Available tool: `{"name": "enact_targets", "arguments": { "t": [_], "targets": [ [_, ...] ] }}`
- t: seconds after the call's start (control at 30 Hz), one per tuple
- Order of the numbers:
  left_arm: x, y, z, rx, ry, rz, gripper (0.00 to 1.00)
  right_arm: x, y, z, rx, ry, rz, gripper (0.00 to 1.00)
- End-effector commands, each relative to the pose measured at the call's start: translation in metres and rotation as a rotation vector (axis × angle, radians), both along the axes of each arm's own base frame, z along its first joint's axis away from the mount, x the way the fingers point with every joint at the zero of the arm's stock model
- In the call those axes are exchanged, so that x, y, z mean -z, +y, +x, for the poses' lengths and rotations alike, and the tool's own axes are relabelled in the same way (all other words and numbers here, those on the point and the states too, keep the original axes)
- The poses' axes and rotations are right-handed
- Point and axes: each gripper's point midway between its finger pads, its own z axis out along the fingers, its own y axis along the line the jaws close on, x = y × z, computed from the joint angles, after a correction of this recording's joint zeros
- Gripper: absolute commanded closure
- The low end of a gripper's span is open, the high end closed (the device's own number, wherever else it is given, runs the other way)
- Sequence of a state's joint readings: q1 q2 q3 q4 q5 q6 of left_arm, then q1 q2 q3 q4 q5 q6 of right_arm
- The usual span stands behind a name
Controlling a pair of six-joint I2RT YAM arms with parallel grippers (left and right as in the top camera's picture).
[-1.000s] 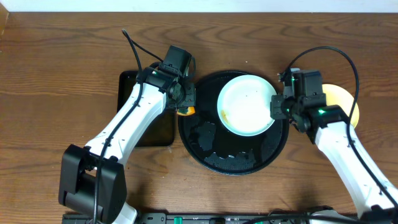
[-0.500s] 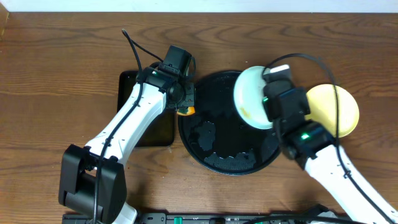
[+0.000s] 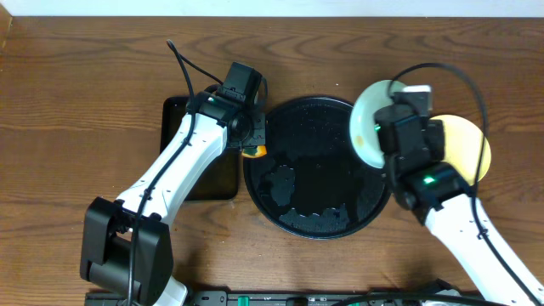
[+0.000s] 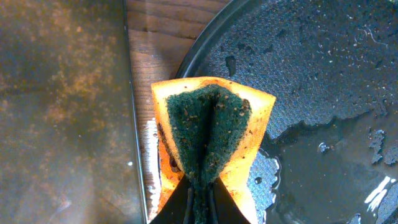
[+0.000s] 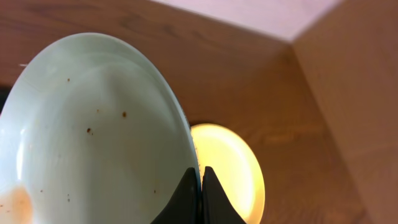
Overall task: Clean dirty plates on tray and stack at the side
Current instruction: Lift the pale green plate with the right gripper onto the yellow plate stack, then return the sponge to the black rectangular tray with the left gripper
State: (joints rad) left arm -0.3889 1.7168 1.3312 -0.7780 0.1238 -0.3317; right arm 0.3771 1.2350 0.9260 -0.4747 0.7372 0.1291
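Brown wood-grain table [image 3: 85,76], with a pale wall strip along the far edge in the overhead view.

Right gripper [image 5: 200,186]: fingers are pinched on the rim of a pale blue plate [image 5: 93,143], with almost no gap between the tips. The plate is off the surface and tilted steeply, its hollow face toward the wrist camera. There are brown specks across that face and a faint orange-brown smear low on its left side. From overhead it reads as a narrow oval at the right rim of the round black tray [image 3: 314,161], partly past the rim. The pale yellow plate [image 3: 472,149] lies flat on the table just right of the tray, behind the held plate and partly hidden by the right arm. I can't tell whether the two plates touch.

Left gripper [image 4: 199,202]: fingers are clamped on a sponge [image 4: 208,134], which is folded into a V. The dark green scouring side is squeezed in the middle and the orange foam flares out on both sides. Brown grime shows on the green and along the left foam edge. The sponge sits over the strip of wood between the rectangular black tray [image 4: 62,112] and the round tray's left rim, overlapping that rim. Contact with the surface isn't readable.

Round tray is wet, with droplets, a film and puddles toward the near side.
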Motion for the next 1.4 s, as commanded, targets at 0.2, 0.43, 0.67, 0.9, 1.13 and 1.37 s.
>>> {"name": "enact_targets", "arguments": {
  "t": [0.2, 0.43, 0.67, 0.9, 1.13, 1.37],
  "targets": [
    [0.001, 0.003, 0.001, 0.008, -0.007, 0.019, 0.92, 0.031, -0.120, -0.025, 0.466, -0.028, 0.347, 0.99],
    [0.001, 0.003, 0.001, 0.009, -0.006, 0.018, 0.92, 0.090, -0.168, -0.047, 0.653, 0.094, 0.419, 0.99],
    [0.001, 0.002, 0.000, 0.011, -0.002, 0.013, 0.92, 0.104, -0.170, -0.031, 0.635, 0.083, 0.465, 0.70],
    [0.001, 0.001, 0.000, 0.015, 0.001, 0.005, 0.92, 0.120, -0.096, -0.016, 0.318, 0.235, 0.762, 0.59],
    [-0.054, -0.102, -0.043, 0.598, -0.021, -0.602, 0.93, 0.127, -0.074, -0.027, 0.256, 0.332, 0.781, 0.58],
    [-0.007, -0.033, -0.008, 0.107, 0.032, -0.178, 0.93, 0.129, -0.073, -0.031, 0.262, 0.349, 0.783, 0.59]
  ]
}}
